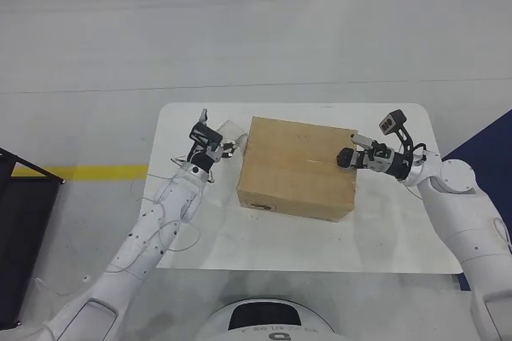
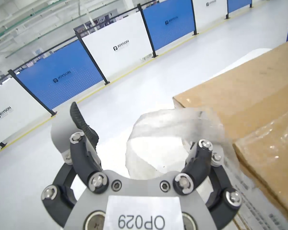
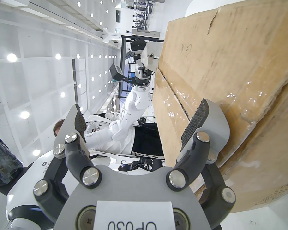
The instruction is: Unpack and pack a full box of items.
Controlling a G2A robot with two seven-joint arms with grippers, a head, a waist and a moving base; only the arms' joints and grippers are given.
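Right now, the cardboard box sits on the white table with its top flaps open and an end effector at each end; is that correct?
Not quite: the cardboard box has its top flaps closed flat, as the top view shows. The rest holds.

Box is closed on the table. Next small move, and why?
Probably hook one finger of the open right gripper under a flap edge at the seam and lift. The cardboard box is shut, that gripper sits at the seam's end where a dark gap shows, and the open left gripper, at the far end, has loose clear tape against it.
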